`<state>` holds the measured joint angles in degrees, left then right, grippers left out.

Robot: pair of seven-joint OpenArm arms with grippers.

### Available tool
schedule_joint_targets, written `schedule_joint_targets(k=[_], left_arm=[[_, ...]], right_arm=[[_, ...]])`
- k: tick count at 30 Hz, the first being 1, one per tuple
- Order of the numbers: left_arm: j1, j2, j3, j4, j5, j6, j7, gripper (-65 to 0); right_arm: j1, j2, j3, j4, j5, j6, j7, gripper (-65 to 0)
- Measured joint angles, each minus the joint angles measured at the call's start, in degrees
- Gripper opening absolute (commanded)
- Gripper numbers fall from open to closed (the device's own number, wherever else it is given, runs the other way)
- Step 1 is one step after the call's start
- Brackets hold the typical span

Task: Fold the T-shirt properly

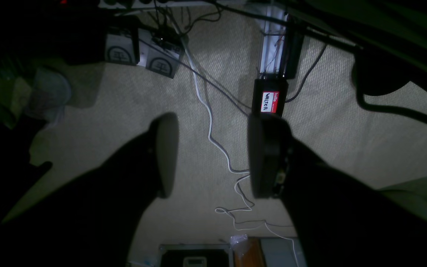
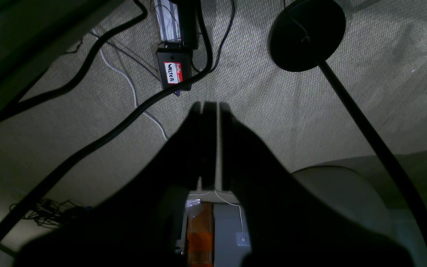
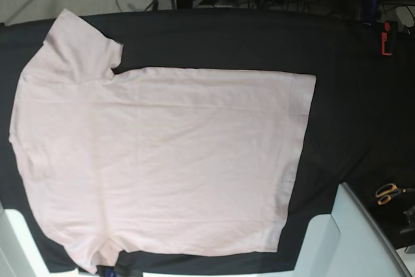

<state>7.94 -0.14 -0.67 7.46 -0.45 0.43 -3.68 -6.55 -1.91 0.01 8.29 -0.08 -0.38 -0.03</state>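
Above the carpet, left end effector [image 1: 209, 155] parted, right end effector [image 2: 210, 107] closed (both empty).

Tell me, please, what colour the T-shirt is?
Plain pale pink, no print; the T-shirt shows best in the base view.

From my base view the T-shirt [image 3: 162, 160] lies spread flat on the table cloth [image 3: 350, 63], filling the left and middle, its sleeves toward the left edge and its hem toward the right; scissors [image 3: 388, 192] sit on the cloth well to the right, near the lower corner; a clamp [image 3: 386, 38] sits at the upper right edge (both well apart from the shirt); my wrist views look down at the floor [image 1: 124, 111], cables [image 1: 213, 122] trailing across it.
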Motion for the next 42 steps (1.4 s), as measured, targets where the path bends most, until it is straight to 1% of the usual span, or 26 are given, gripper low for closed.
schedule_joint_targets(k=[15,16,17,18,19,20,22,25,27,35,37,40,42], left_arm=[[0.02,0.0,0.0,0.0,0.0,0.02,0.0,-35.5],[0.02,0.0,0.0,-0.02,0.0,0.0,0.0,-37.4],[0.02,0.0,0.0,0.0,0.0,0.02,0.0,-43.4],[0.02,0.0,0.0,0.0,0.13,0.0,0.0,-55.9],[0.02,0.0,0.0,0.0,-0.15,0.0,0.0,-65.0],[0.02,0.0,0.0,-0.02,0.22,0.02,0.0,-65.0],[0.02,0.0,0.0,-0.02,-0.94,0.02,0.0,-65.0],[0.02,-0.07,0.74,-0.02,-6.19,0.02,0.0,-65.0],[0.02,-0.17,0.74,-0.02,-7.32,0.0,0.0,-65.0],[0.37,-0.2,0.79,0.31,-7.37,0.0,-0.24,-65.0],[2.12,-0.22,0.87,3.15,-7.32,0.02,-0.31,-65.0],[7.32,-0.74,0.98,10.29,-7.32,-0.2,-0.02,-65.0],[11.63,-1.7,1.11,16.15,-7.32,-0.42,-0.26,-65.0]], right_arm=[[0.0,0.0,0.0,0.0,0.0,0.0,0.0,-64.2],[0.0,0.02,0.0,0.0,0.0,0.0,0.0,-64.2],[0.0,0.0,0.0,0.0,0.0,0.0,0.0,-64.2],[0.0,0.0,0.0,0.0,0.0,0.0,0.0,-64.2],[0.0,0.02,0.0,0.0,0.0,0.0,0.0,-64.2],[0.0,0.02,0.0,0.0,0.0,0.0,0.0,-64.2],[0.0,0.02,0.0,0.0,0.0,0.0,0.0,-64.2],[0.0,0.0,0.0,0.0,0.0,0.0,0.0,-64.2],[-0.02,0.0,0.0,0.0,0.0,0.0,0.0,-64.2],[-0.02,0.02,0.0,0.0,0.0,0.0,0.02,-64.2],[-0.02,0.0,0.0,0.0,0.02,0.0,-0.07,-64.2],[-0.76,0.07,0.07,0.55,0.09,0.02,0.15,-64.2],[-3.3,0.68,0.26,4.11,0.11,0.44,0.13,-64.4]])
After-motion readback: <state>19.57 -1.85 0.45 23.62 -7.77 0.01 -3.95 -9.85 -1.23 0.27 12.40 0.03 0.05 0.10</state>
